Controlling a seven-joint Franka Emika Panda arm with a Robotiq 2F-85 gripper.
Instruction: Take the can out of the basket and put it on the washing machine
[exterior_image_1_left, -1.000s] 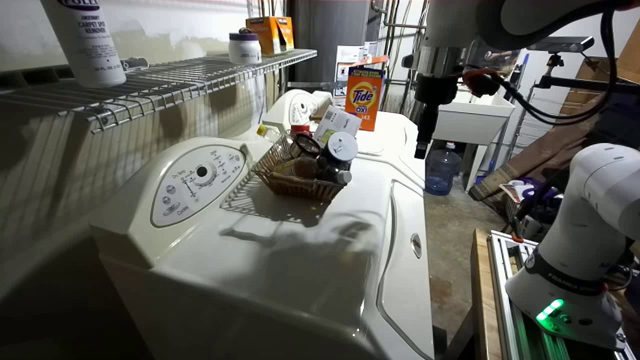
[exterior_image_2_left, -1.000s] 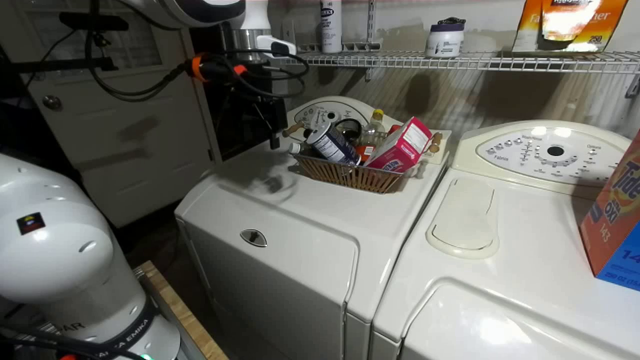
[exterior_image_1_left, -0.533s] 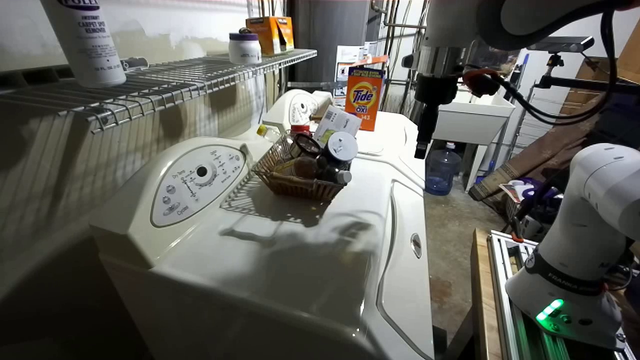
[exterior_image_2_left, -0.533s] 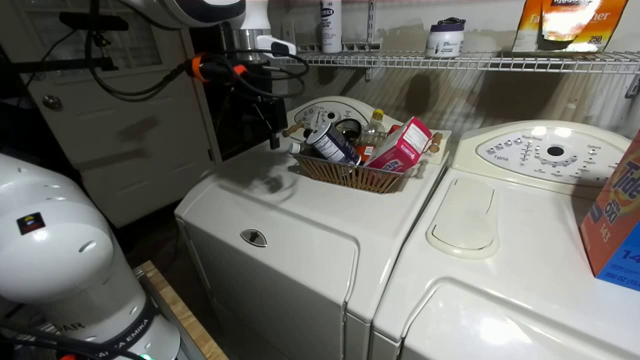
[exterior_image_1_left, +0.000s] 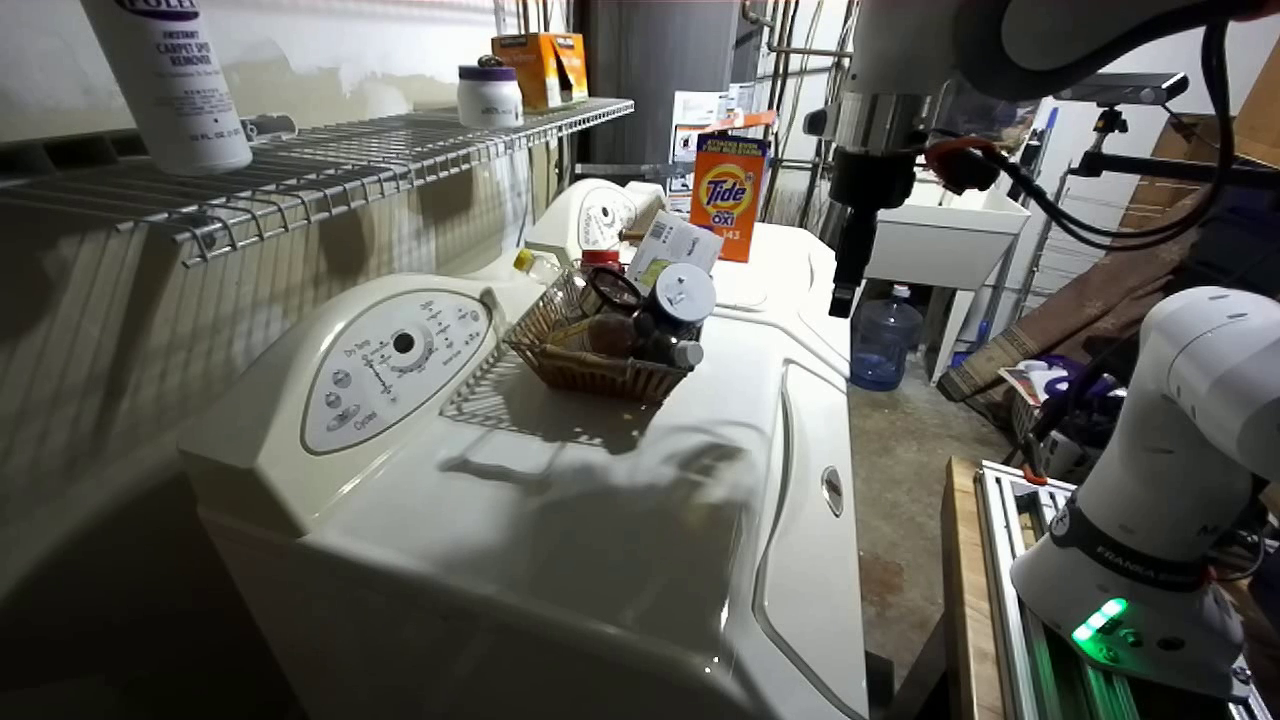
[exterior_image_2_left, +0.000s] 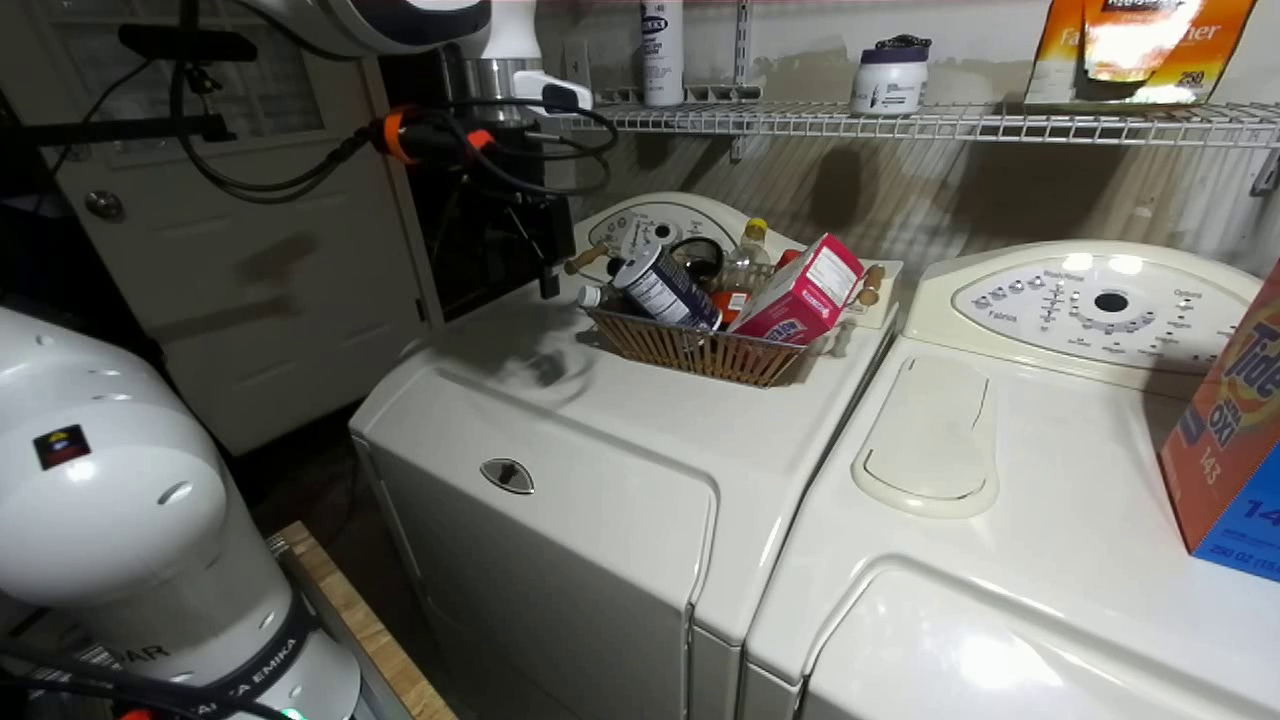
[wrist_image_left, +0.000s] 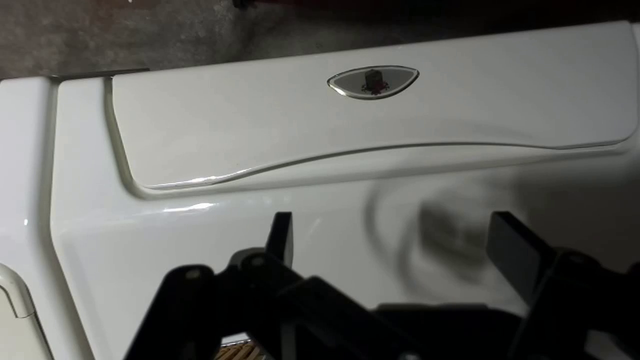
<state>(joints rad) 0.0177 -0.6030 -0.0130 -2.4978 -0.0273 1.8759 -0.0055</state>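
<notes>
While the gripper (wrist_image_left: 392, 218) hangs above the counter (exterior_image_1_left: 580, 530), which is the glossy top of a white machine (exterior_image_2_left: 620, 480), its jaws stand spread wide in the wrist view, white surface showing between them; a blurred shadow (wrist_image_left: 445, 235) lies on that surface toward the right of the frame. In an exterior view the can (exterior_image_2_left: 668, 290) leans inside the woven basket (exterior_image_2_left: 700, 355), just above the centre of the frame and to the right of the jaws, apart from them; its dark navy side is tilted, its lighter top toward the upper left; a pink box (exterior_image_2_left: 800, 300) slants to its right, and a clear bottle (exterior_image_2_left: 747, 264) with a yellow cap shows farther back; in an exterior view an orange Tide box (exterior_image_1_left: 728, 195) stands upright at top centre, beyond the basket; a wire shelf (exterior_image_1_left: 400, 160) runs across the upper left, bearing a white jar (exterior_image_1_left: 490, 102) with a purple lid; a corner of the basket appears at the bottom edge of the wrist view, left of centre.
</notes>
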